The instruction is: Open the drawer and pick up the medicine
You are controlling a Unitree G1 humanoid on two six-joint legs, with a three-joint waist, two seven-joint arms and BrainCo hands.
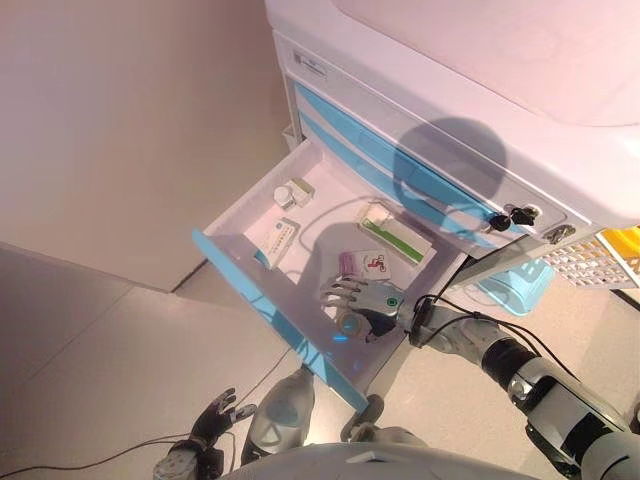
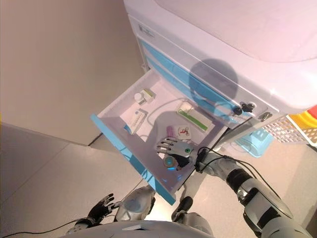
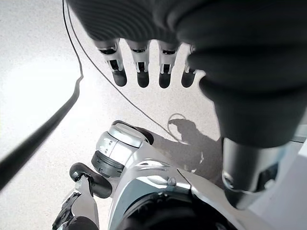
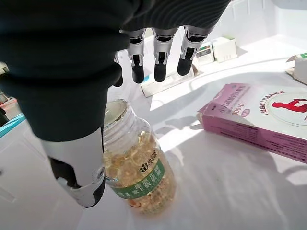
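The cabinet's lowest drawer (image 1: 240,215) is pulled out, its blue front (image 1: 270,315) toward me. My right hand (image 1: 360,300) is inside it, open, fingers (image 4: 160,52) relaxed over a clear bottle of yellow capsules (image 4: 139,177) with a green label. The thumb lies beside the bottle and nothing is curled round it. A pink medicine box (image 4: 259,120) lies just past the hand. My left hand (image 1: 215,415) hangs low beside my body, open and holding nothing.
The drawer also holds a green-and-white box (image 1: 393,232), a flat white packet (image 1: 275,238) and small white boxes (image 1: 295,190). Closed blue drawers sit above, with keys in a lock (image 1: 510,215). A white basket (image 1: 585,262) and a light blue bin (image 1: 515,285) stand to the right.
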